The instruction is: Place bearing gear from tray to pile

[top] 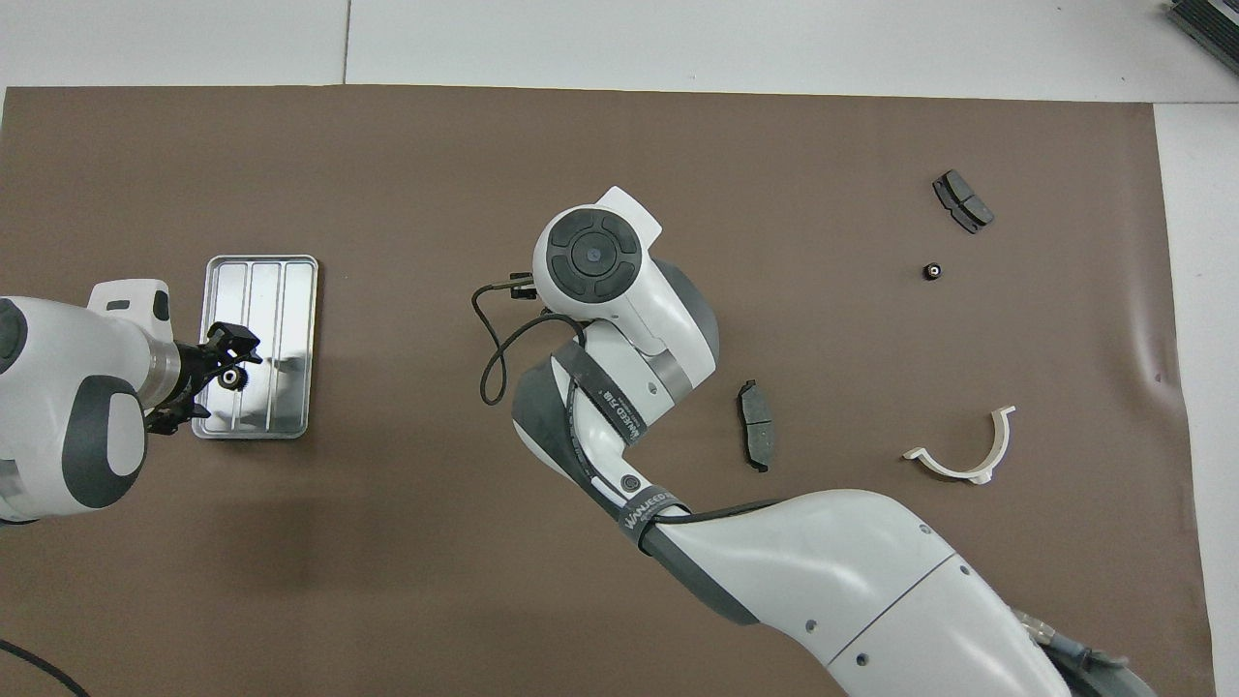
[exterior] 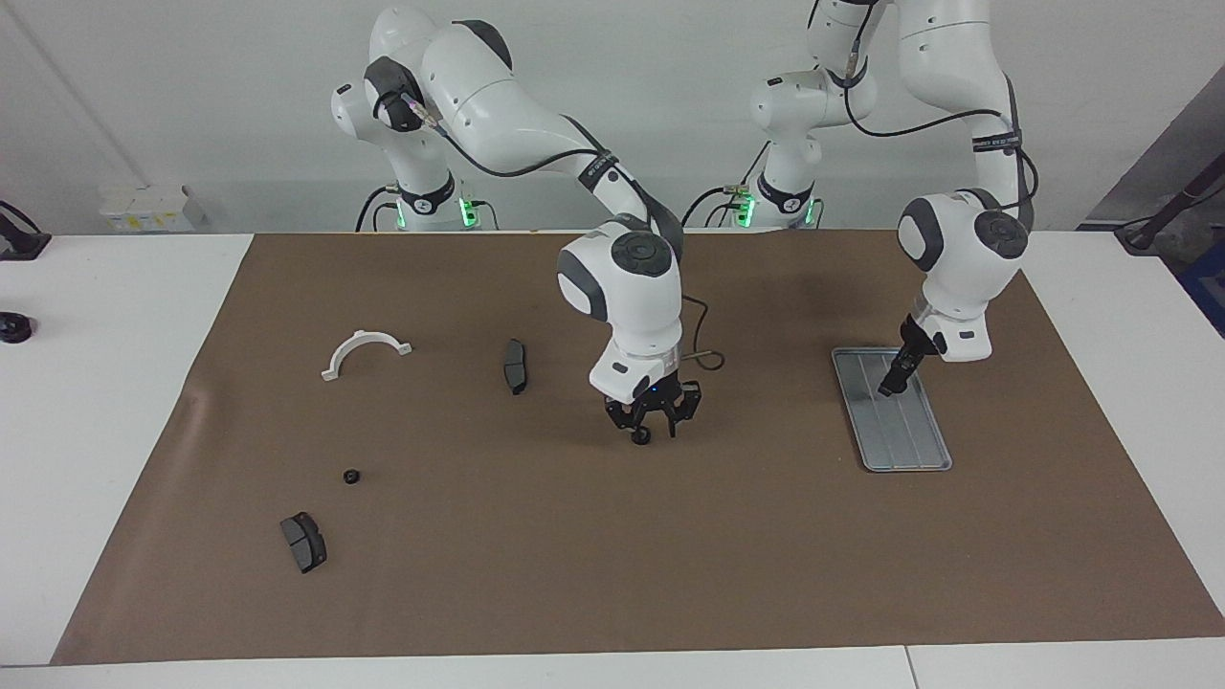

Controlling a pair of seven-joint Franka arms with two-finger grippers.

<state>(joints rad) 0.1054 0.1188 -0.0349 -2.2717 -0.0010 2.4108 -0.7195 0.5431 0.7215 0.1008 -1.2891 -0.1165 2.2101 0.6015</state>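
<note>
The silver tray lies at the left arm's end of the mat. One black bearing gear sits in the tray's end nearer the robots. My left gripper hangs low over it, open, a finger on each side. In the facing view the gripper hides that gear. A second bearing gear lies in the middle of the mat. My right gripper is still above it; the overhead view hides both under the arm.
Two dark brake pads, a small black part and a white curved bracket lie toward the right arm's end of the mat.
</note>
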